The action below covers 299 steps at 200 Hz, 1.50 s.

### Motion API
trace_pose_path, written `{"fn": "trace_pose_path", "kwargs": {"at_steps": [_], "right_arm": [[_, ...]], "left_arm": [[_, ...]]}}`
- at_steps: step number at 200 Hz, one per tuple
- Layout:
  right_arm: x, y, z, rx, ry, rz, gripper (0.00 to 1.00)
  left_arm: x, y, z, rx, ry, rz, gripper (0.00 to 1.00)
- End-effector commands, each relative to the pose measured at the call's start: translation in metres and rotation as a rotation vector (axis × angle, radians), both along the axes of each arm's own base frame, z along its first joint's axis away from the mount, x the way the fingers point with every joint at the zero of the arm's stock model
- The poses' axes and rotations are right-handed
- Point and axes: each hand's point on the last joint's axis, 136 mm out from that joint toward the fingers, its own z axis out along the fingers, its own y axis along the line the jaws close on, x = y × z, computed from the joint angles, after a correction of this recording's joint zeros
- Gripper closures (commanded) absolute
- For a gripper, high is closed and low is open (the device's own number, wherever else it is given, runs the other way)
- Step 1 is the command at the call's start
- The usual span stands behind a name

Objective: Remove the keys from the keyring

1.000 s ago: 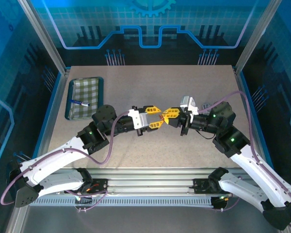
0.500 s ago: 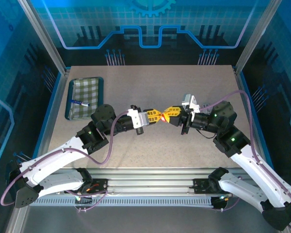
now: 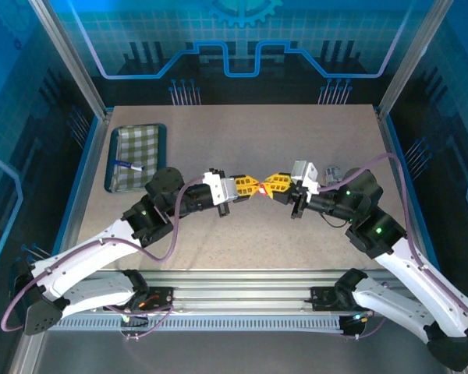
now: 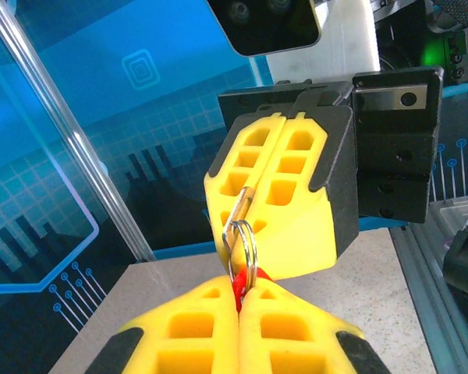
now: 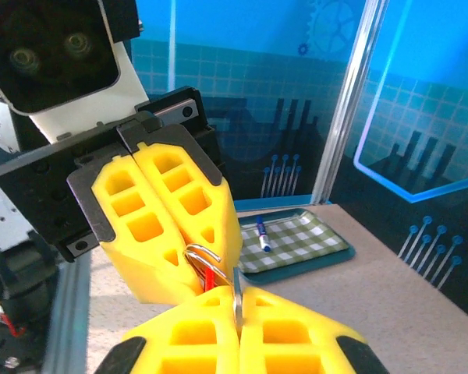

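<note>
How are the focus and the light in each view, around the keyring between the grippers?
Left wrist: keyring sharp with bright glints, left gripper at the bottom edge softer. Right wrist: tray in the background slightly blurred. Top: light even, keyring too small to resolve.

We see bright yellow jaws on the left gripper (image 3: 257, 188) and right gripper (image 3: 269, 187), a red keyring (image 4: 238, 283) with a silvery ring (image 4: 242, 243), a dark grey key (image 5: 236, 302), a green-and-white checked tray (image 3: 140, 144), a blue-and-white pen (image 3: 127, 164), a speckled beige worktop (image 3: 242, 140), white arms (image 3: 78, 265)
</note>
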Motion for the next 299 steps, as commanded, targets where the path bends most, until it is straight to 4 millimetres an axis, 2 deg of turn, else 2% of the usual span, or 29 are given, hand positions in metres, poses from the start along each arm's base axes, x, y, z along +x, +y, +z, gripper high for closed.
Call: {"fn": "trace_pose_path", "kwargs": {"at_steps": [1,118,176,193,218,251,274,276,281,299], "right_arm": [[-0.006,-0.002,0.003,-0.035,-0.115,-0.024,1.00],[-0.015,0.014,-0.014,-0.249,-0.352,-0.101,1.00],[-0.008,0.014,-0.024,-0.361,-0.452,-0.179,1.00],[-0.010,0.021,-0.030,-0.409,-0.487,-0.178,1.00],[-0.012,0.024,-0.023,-0.378,-0.497,-0.176,1.00],[-0.013,0.036,-0.030,-0.415,-0.521,-0.178,1.00],[-0.008,0.044,-0.025,-0.413,-0.548,-0.228,1.00],[-0.007,0.045,-0.034,-0.429,-0.547,-0.228,1.00],[-0.005,0.047,-0.037,-0.435,-0.556,-0.239,1.00],[-0.003,0.051,-0.037,-0.427,-0.588,-0.264,1.00]], "left_arm": [[0.003,0.004,0.000,0.002,0.058,0.002,1.00],[0.008,0.006,0.003,-0.009,0.132,0.016,1.00],[0.009,0.007,-0.001,0.014,0.143,0.023,1.00],[0.009,0.006,0.001,0.010,0.142,0.016,1.00],[0.008,0.006,0.002,0.013,0.137,0.017,1.00],[0.007,0.006,0.000,0.013,0.148,0.012,1.00],[0.007,0.006,0.000,0.009,0.150,0.013,1.00],[0.007,0.006,0.000,0.008,0.150,0.013,1.00],[0.007,0.006,0.001,0.005,0.152,0.010,1.00],[0.004,0.005,0.002,-0.002,0.152,-0.001,1.00]]}}
